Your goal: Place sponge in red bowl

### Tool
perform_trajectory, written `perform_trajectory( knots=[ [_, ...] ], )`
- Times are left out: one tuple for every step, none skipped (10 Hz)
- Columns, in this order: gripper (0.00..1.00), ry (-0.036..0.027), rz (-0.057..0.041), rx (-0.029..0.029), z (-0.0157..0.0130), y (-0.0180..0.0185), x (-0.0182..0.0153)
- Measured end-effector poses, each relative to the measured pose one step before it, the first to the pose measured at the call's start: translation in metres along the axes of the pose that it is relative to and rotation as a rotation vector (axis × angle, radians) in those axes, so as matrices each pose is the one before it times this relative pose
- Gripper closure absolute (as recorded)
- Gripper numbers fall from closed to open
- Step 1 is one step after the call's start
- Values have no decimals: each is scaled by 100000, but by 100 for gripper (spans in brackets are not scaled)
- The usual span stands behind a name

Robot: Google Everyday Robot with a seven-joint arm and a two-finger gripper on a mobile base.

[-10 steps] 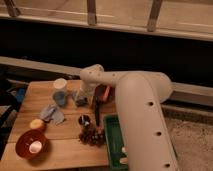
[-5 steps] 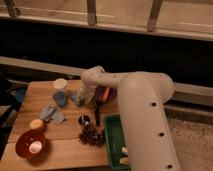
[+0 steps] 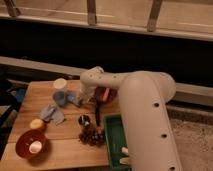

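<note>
In the camera view, the thick white arm (image 3: 145, 115) came in from the lower right over the wooden table (image 3: 62, 152). The gripper (image 3: 82, 99) was low over the far half of the table. Its fingers were pressed together. The sponge (image 3: 74, 99) sat right at the tip of the gripper, on the side toward the left edge of the picture. I could not tell if the fingers pinched it or only touched it. Farther left of the gripper stood a white cup (image 3: 60, 83), and a small blue cup (image 3: 60, 97) was just in front of that one. A pale blue cloth (image 3: 51, 114) lay nearer to the camera and left of the gripper, between it and the red bowl (image 3: 22, 145). The red bowl was well apart from the gripper, at the near left corner of the table, with a small pale thing (image 3: 35, 147) inside it. A yellow round thing (image 3: 36, 124) lay just beside the bowl. In front of the gripper stood a small dark cup (image 3: 84, 120). Nearer still lay a brown cluster (image 3: 91, 136) and, to its right, a green tray (image 3: 116, 142), partly hidden by the arm.
</note>
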Motion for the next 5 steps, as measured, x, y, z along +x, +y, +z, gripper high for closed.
perform_trajectory(
  knots=[
    [100,-913,-449,-628,-528,219,-19],
    [100,-1282,-910,-603,-949,402,-7],
    [100,-1984,-1337,37,-1603,610,-183],
    [100,-1212,-1017,485,-1230,333,-90],
    [100,-1462,-1444,1651,-1764,281,-27]
  ],
)
